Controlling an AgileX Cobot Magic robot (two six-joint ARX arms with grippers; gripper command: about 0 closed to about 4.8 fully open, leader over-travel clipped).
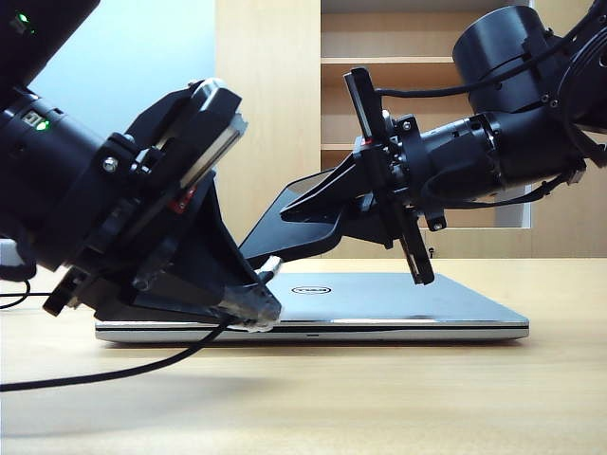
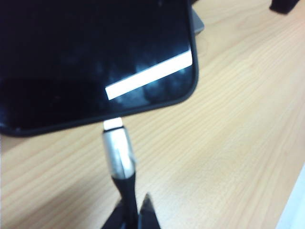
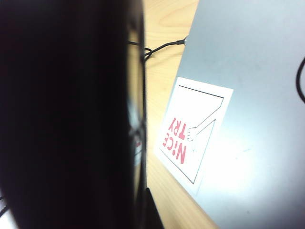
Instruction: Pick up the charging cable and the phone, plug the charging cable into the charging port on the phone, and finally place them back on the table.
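My left gripper is shut on the black neck of the charging cable, just behind its silvery plug. The white plug tip meets the short end edge of the phone; the charging port is hidden behind the tip. In the exterior view the left gripper sits low above the table, and the cable trails away to the left. The right gripper is shut on the phone, holding it tilted in the air. In the right wrist view the phone blocks about the left half of the picture.
A closed silver Dell laptop lies on the table right behind both grippers; its lid carries a red-white sticker. A thin cord runs to the laptop's side. A wooden shelf stands at the back.
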